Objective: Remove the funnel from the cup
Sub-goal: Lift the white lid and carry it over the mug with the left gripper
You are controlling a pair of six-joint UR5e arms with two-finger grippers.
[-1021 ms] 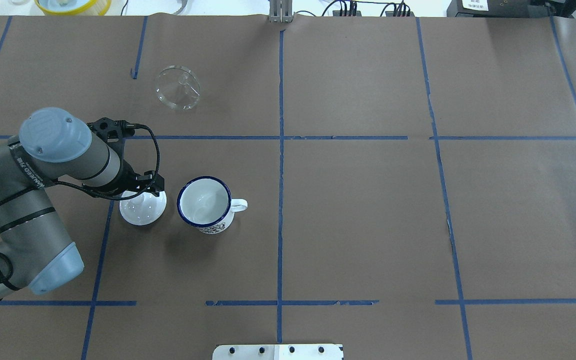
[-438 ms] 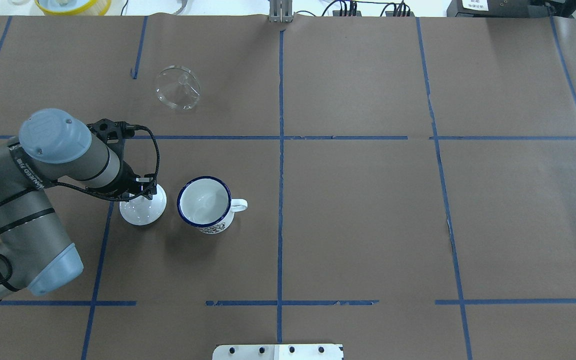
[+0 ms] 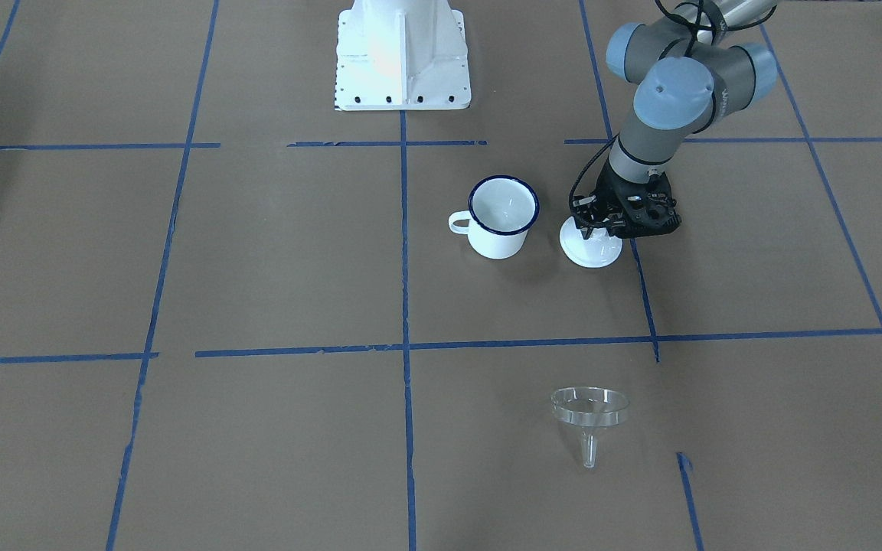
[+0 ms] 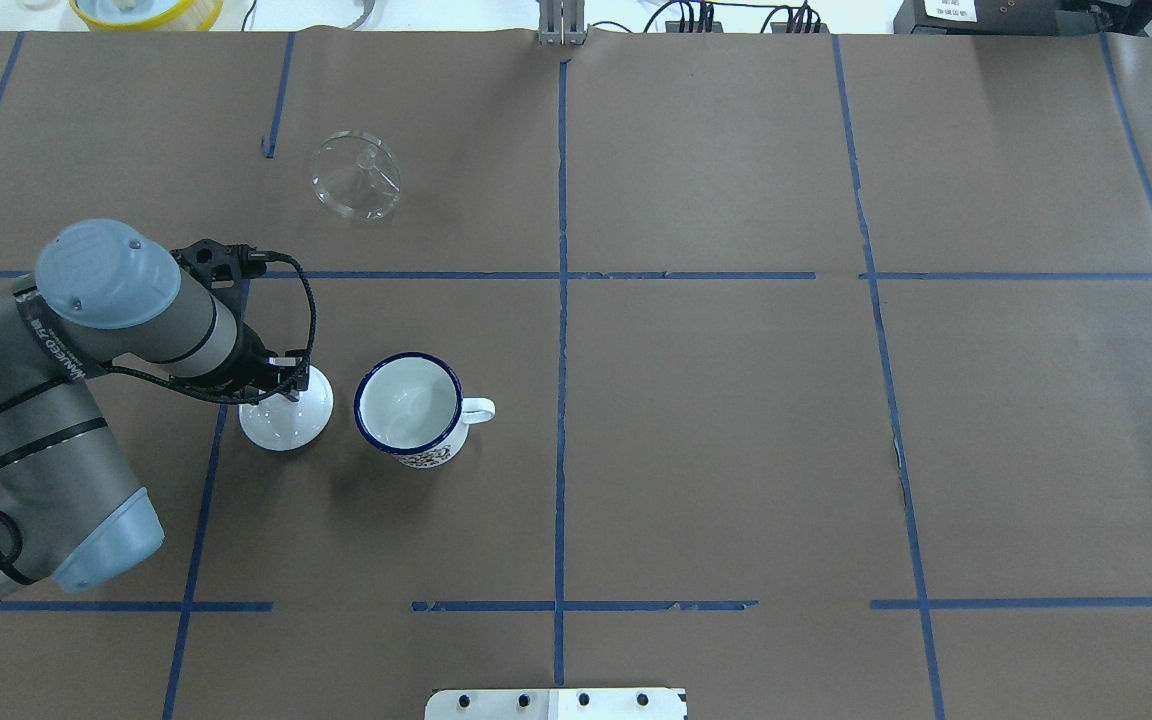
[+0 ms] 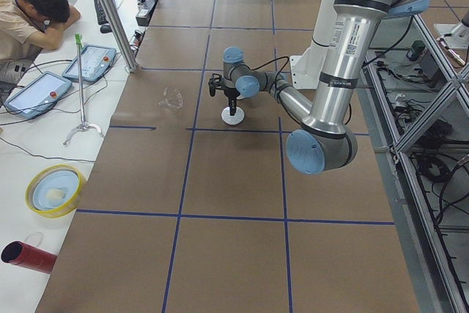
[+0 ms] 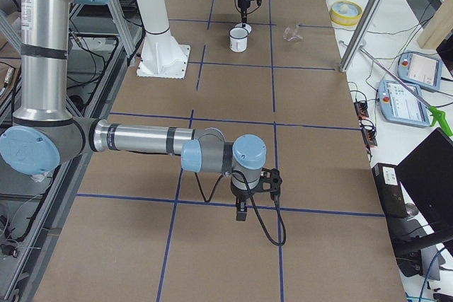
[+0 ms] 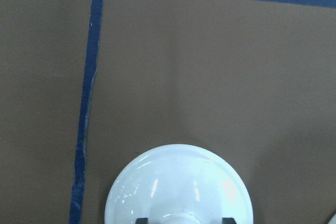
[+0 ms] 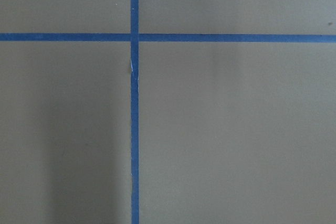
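**A:** Where is our funnel (image 4: 356,177)?

**B:** It lies on its side, well apart from the cup (image 4: 408,405), which is empty. We judge the removal done.

**A:** And our left gripper (image 3: 598,227)?

**B:** It straddles the knob of the lid (image 4: 288,425) just beside the cup. We cannot tell if it clamps. The right gripper (image 6: 241,211) sits far from the cup, and we cannot tell its state either. We should lift straight up and not nudge the cup.

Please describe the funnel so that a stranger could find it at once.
On the brown table crossed by blue tape, look on the robot's left side, beyond the white enamel mug and white lid. The funnel lies there alone: the only transparent thing, a cone with a short spout.
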